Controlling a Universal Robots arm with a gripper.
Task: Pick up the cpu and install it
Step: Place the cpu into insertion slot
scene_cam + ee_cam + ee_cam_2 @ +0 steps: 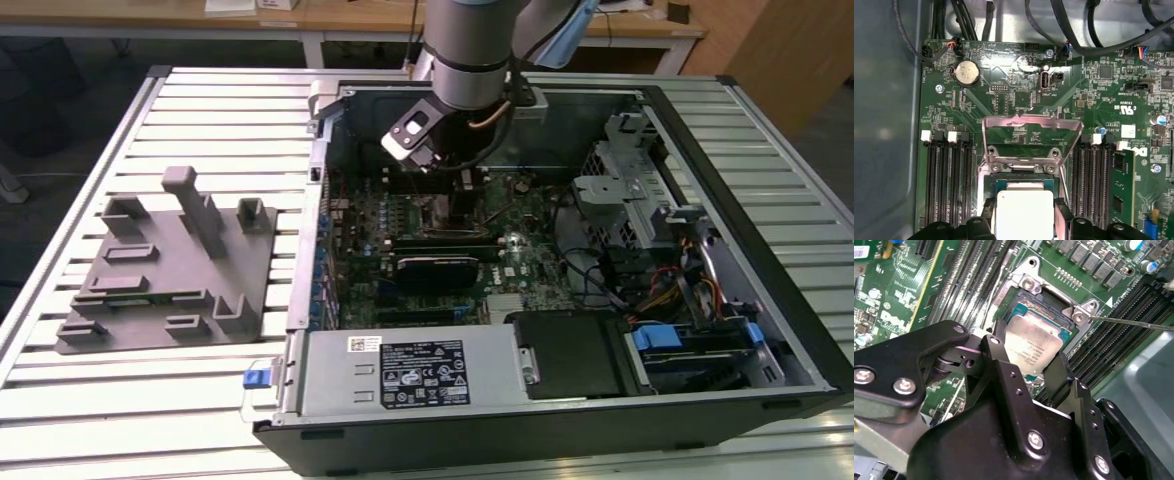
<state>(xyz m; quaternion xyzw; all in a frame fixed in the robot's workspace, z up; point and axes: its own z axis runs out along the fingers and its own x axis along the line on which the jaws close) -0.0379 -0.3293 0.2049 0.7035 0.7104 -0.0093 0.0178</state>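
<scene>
The cpu [1033, 346], a flat square chip with a silvery top, sits between my gripper's [1029, 360] two black fingers, which press on its opposite edges. It hangs right at the open socket [1051, 305] on the green motherboard and looks slightly tilted; I cannot tell whether it rests in the socket. In the first wrist view the cpu [1024, 212] lies below the raised metal load plate [1031, 135], with my gripper [1024, 220] around it. In the exterior view my gripper [447, 190] reaches down into the open computer case [747, 130].
Memory slots [946, 180] flank the socket on both sides, and the thin socket lever [1134, 322] sticks out sideways. Cables [667, 290], drive cages and a power supply [400, 370] fill the case. A grey moulded tray [174, 270] stands on the slatted table at the exterior view's left.
</scene>
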